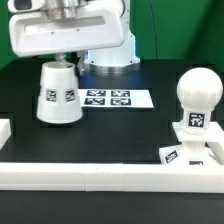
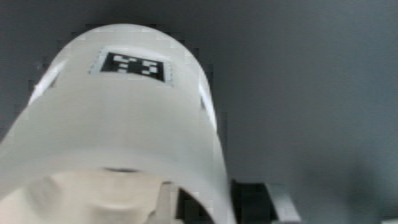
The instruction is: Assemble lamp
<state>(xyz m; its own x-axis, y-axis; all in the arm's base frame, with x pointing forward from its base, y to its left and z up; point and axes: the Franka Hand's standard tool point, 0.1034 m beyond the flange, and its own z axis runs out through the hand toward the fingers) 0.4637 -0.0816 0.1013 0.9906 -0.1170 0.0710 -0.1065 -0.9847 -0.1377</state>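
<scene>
The white tapered shade hangs wide end down above the black table at the exterior view's left. My gripper is right on its narrow top. In the wrist view the shade fills the picture's left half, and one dark finger lies against the outside of its top rim. The other finger shows inside the rim, so the gripper looks shut on the shade's rim. The round-headed bulb stands upright on the flat square base at the exterior view's right.
The marker board lies flat between the shade and the robot's foot. A long white rail runs along the front edge. A short white piece shows at the left edge.
</scene>
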